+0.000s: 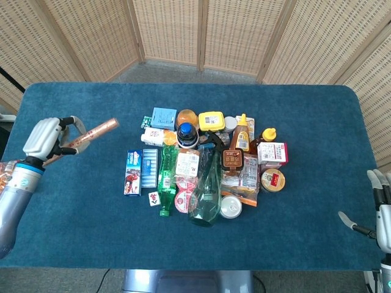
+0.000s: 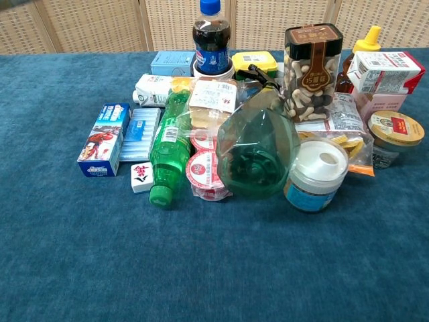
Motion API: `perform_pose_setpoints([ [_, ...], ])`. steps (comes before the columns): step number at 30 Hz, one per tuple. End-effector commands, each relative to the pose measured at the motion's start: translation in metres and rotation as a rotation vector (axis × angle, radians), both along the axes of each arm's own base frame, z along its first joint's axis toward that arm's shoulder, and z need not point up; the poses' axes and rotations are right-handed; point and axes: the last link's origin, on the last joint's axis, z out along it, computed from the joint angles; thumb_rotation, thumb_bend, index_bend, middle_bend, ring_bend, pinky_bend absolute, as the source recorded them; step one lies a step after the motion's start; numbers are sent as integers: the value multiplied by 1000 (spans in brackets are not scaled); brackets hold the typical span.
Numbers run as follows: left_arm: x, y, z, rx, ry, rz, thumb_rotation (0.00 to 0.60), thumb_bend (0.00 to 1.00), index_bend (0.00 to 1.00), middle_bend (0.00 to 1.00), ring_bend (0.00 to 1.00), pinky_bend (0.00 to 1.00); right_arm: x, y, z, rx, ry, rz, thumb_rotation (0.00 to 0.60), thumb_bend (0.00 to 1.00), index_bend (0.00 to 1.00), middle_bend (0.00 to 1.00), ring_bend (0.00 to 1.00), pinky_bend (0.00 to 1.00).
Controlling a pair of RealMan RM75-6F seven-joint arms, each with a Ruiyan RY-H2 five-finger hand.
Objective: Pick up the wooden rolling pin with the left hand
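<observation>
**Rolling pin held in the air by the left robot hand**

The rolling pin (image 1: pixel 91 132) is stiff wood, probably light, smooth and a little slippery. The left robot hand (image 1: pixel 47 139) grasps it near the middle, fingers closed around it, so one end tilts up above the table (image 1: pixel 305 122). A hold near the middle balances well. The right robot hand (image 1: pixel 380 207) holds nothing, fingers apart.

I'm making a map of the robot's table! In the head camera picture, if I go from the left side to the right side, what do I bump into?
left hand → wooden rolling pin it holds → blue box → green bottle → clear green spray bottle → red-and-white carton → right hand
</observation>
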Motion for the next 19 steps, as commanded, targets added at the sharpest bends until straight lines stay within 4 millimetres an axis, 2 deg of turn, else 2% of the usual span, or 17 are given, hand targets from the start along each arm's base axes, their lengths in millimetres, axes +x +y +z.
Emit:
perform_pose_setpoints([
  [1,8,-1,13,29,-41,-22,600,351,768,772,850,616,0,-1,0,-1,0,4,454,0,0,104,0,0],
  [9,20,-3,35,64,-79,-51,600,350,762,770,847,617,2,-4,0,0,1,10,457,0,0,104,0,0],
  [19,23,-5,40,70,-93,-61,600,350,758,764,840,614,0,-4,0,1,1,7,455,0,0,103,0,0],
])
